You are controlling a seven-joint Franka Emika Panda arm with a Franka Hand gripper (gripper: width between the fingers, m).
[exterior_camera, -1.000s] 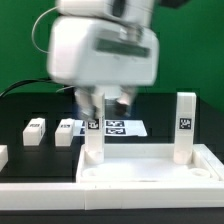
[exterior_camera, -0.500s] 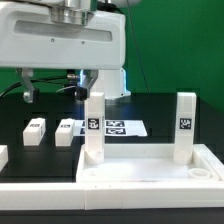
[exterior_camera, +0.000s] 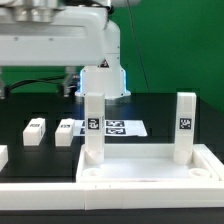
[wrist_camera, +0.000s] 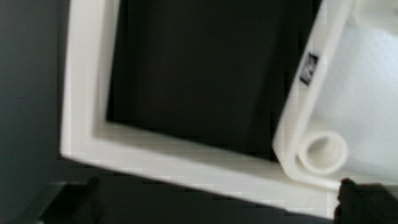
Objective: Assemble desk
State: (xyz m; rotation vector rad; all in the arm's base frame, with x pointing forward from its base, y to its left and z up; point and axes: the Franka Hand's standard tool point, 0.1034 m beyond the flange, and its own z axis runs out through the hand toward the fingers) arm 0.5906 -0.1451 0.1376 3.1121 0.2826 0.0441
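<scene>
Green cloth (exterior_camera: 170, 50) hangs behind the black desk (exterior_camera: 45, 162) on my feed. My wrist view gives me the claw (wrist_camera: 217, 203) only as two dark, blurred fingers (wrist_camera: 368, 200) at the frame's edge. They stand well apart, with nothing between them, and I see them touching nothing.

Under the claw that camera shows bare black desk, with a white rail (wrist_camera: 84, 90) bent round it at a corner. Just beside this strip of desk lies a white part with a round socket (wrist_camera: 322, 151) and a small dark tag. It looks to me like a corner of the tabletop, but the blur keeps me from being sure.

In the exterior view the arm (exterior_camera: 60, 40) fills the upper part toward that view's left, close to the lens, and I cannot pick out the claw there. The tabletop (exterior_camera: 150, 178) lies flat in the foreground, rim up, lower than the arm and mostly toward the exterior view's right of it.

Two legs stand upright at its far corners, tags facing the camera: the first leg (exterior_camera: 93, 135) on the exterior view's left, just under the arm, and the second leg (exterior_camera: 185, 125) on the right. The third leg (exterior_camera: 35, 131) and fourth leg (exterior_camera: 66, 131) lie on the desk to the exterior view's left of the tabletop, near each other but apart.

The marker board (exterior_camera: 122, 127) lies flat behind the tabletop, showing between the two upright legs.
</scene>
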